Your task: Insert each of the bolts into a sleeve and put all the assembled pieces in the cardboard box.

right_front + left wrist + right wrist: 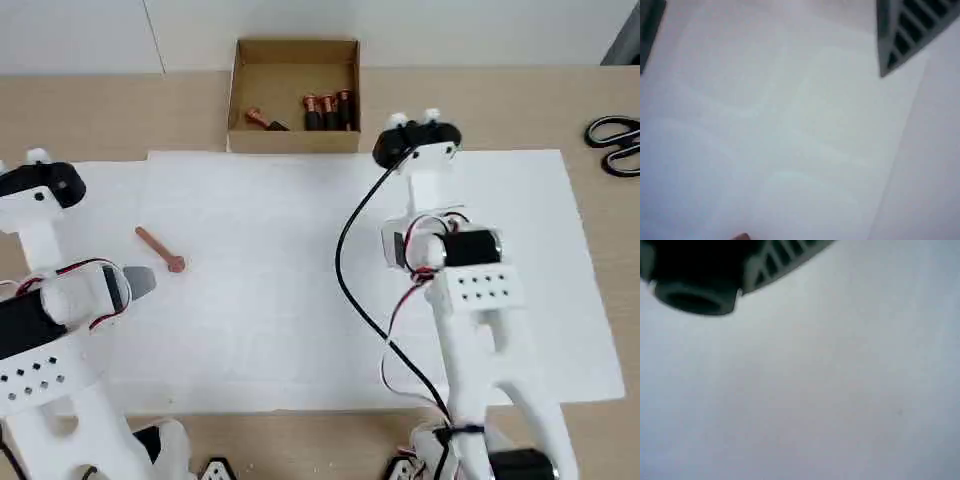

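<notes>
A copper bolt (160, 248) lies on the white foam sheet (300, 300) at its left side. Just right of the left arm, my left gripper (140, 282) hangs near the bolt, slightly nearer the front. In the left wrist view the left gripper (765, 65) is open above bare sheet, and the bolt's tip (742, 236) shows at the frame edge. The right arm (440, 250) stands over the sheet's right half. In its wrist view a black sleeve (695, 297) sits by a ribbed finger (775, 262), held above the sheet. The cardboard box (240, 90) at the back holds several assembled pieces (327, 110).
Black scissors (615, 140) lie on the wooden table at the far right. The right arm's black cable (345, 270) loops over the middle of the sheet.
</notes>
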You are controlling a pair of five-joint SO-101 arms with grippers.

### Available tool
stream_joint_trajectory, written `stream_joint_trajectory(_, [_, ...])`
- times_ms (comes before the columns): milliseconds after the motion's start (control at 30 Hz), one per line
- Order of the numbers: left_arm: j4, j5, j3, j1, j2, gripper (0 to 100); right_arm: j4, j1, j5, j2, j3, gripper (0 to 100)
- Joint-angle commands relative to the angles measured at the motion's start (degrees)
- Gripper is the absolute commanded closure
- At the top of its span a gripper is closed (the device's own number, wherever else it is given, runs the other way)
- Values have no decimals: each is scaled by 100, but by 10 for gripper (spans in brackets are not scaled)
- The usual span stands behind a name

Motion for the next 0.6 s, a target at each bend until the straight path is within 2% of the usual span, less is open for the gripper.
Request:
stream_joint_trajectory(0, [97, 9, -13, 18, -9, 720, 338, 48, 62, 655, -624, 992])
stream_joint_trajectory(367, [97, 9, -13, 0, -9, 720, 2624, 31, 475, 3486, -4062, 991])
stream_joint_trajectory(567, [97, 9, -13, -9, -9, 720, 3134, 31, 545, 4374, -5073, 990])
